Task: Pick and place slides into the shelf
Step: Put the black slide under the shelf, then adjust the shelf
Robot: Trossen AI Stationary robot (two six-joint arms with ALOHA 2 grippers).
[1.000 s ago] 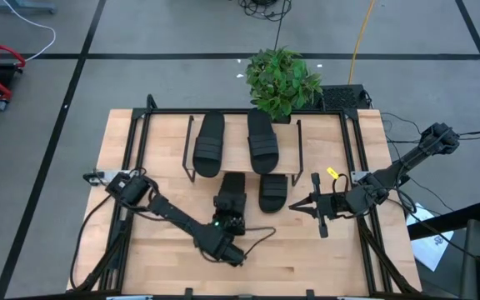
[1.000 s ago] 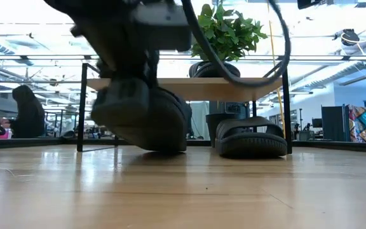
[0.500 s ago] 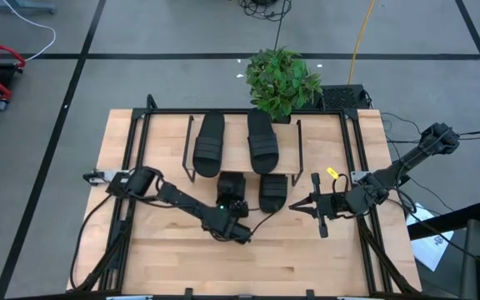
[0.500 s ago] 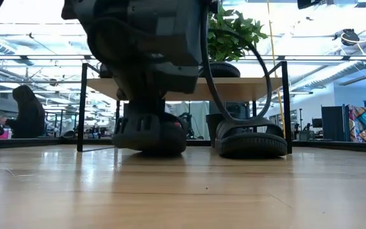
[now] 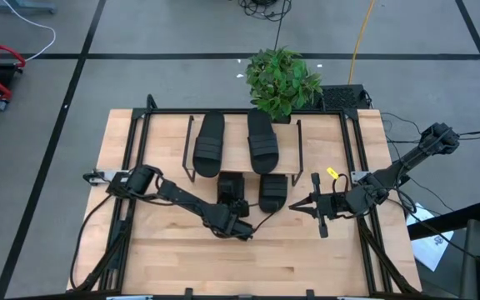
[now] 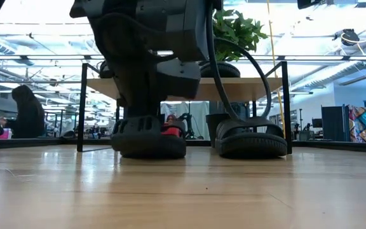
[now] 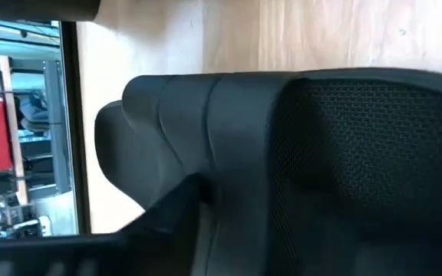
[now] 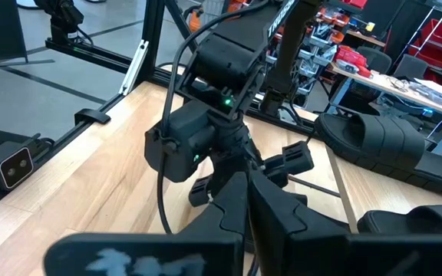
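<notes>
Wooden counter (image 5: pixel 157 258), lab floor around. Left end effector (image 5: pixel 233 210) releasing third slide (image 5: pixel 231 187), sole flat under shelf (image 5: pixel 233 172) front edge, long axis pointing toward far edge. Right end effector (image 5: pixel 315 205) spread open, idle near right edge.

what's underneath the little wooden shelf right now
Two black slides sit on the table under the shelf: one beneath the left gripper, another beside it. Their far ends are hidden under the plank from above. Two more slides lie on top.
</notes>
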